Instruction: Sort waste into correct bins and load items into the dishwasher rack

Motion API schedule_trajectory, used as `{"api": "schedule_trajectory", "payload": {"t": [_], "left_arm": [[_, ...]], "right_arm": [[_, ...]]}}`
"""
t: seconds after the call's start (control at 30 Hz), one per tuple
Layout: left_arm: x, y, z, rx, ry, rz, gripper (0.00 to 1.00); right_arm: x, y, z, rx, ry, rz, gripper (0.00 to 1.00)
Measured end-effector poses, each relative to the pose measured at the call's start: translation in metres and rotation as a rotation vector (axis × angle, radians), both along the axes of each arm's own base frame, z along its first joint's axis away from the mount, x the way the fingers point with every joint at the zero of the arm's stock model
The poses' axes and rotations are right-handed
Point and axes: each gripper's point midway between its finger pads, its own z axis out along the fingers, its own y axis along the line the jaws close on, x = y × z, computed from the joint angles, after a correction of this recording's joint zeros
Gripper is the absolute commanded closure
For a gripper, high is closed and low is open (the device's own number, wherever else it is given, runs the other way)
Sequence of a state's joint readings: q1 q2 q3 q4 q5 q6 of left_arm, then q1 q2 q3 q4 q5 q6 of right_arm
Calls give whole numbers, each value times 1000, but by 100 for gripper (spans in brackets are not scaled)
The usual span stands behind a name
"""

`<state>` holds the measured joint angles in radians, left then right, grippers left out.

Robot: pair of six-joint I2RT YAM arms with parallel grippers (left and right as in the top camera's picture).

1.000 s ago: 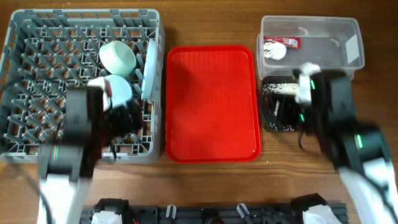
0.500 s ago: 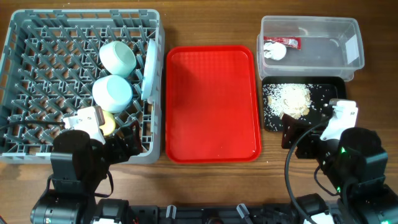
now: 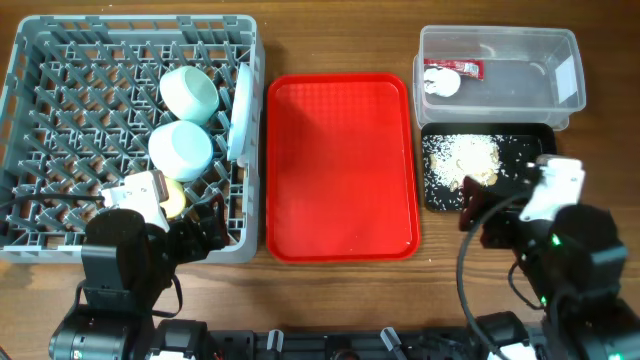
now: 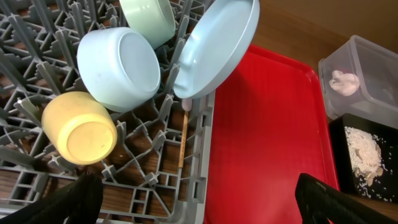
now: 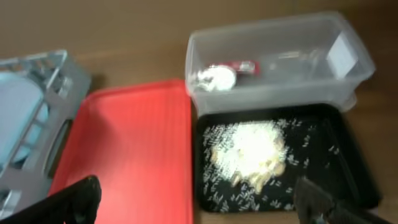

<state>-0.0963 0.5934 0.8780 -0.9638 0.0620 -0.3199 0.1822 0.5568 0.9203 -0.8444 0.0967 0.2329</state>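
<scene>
Overhead is showing two bowls (image 3: pixel 189 90), one plate (image 3: pixel 240 110), one cup (image 3: pixel 175 199) in the rack (image 3: pixel 60 90); left wrist is adding one wooden-handled utensil (unseen above). Left and right jaws are gaping wide.

Wooden table (image 3: pixel 340 30) carries rack (image 3: pixel 40 60), red tray (image 3: pixel 340 200), clear tub (image 3: pixel 545 45), black tray (image 3: pixel 435 200)

No legible text, number or brand appears in any view. A white sticker (image 3: pixel 570 75) on the end wall of the clear plastic tub (image 3: pixel 500 33), at the far right corner of the counter, is too small to read. Any print on the red sauce packet (image 3: pixel 458 69) inside the tub is blurred.
</scene>
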Motion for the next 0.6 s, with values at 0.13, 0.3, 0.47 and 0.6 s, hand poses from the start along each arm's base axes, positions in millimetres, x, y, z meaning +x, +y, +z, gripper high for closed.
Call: {"api": "schedule_trajectory", "payload": {"t": [0.13, 0.3, 0.47, 0.6], "left_arm": [[0, 0, 0, 0, 0, 0, 0], [0, 0, -1, 0, 2, 0, 0], [0, 0, -1, 0, 3, 0, 0], [0, 0, -1, 0, 3, -1, 0]], "right_arm": [[-11, -14, 15, -21, -245, -33, 0], [-9, -12, 0, -6, -446, -19, 0], [4, -5, -14, 19, -628, 9, 0], [15, -1, -37, 24, -661, 25, 0]]}}
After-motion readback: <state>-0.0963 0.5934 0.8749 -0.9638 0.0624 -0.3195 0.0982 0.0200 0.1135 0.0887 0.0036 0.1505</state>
